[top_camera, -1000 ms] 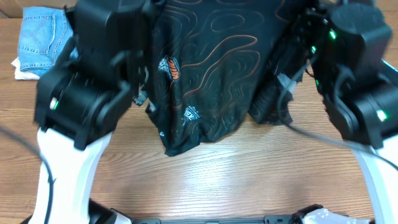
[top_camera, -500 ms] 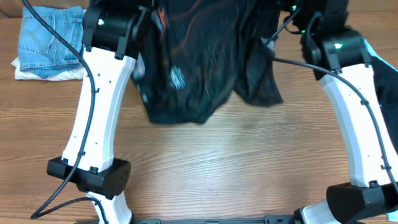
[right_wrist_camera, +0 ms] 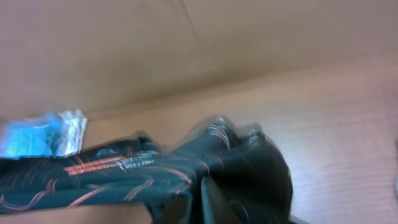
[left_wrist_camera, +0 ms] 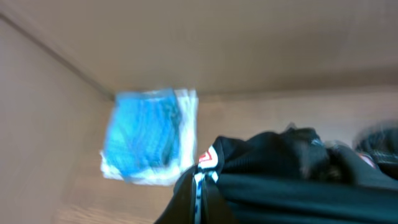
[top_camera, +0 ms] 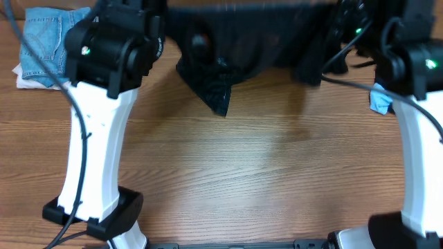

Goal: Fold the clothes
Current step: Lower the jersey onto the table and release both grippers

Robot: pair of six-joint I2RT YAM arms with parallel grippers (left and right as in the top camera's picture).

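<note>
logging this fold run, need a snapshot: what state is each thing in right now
black jersey: lifted, stretched between both grippers, one corner hanging down
left gripper: shut on the jersey
right gripper: shut on the jersey, fabric bunched at its tip
denim garment: folded, lying on a white cloth, far left
light-blue piece: far right, mostly hidden, cannot tell

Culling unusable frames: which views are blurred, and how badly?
Overhead: black jersey smeared along the top edge, table grain sharp. Left wrist: everything soft, folded jeans a blue smudge. Right wrist: motion-blurred, though the jersey's orange lines are traceable.
</note>
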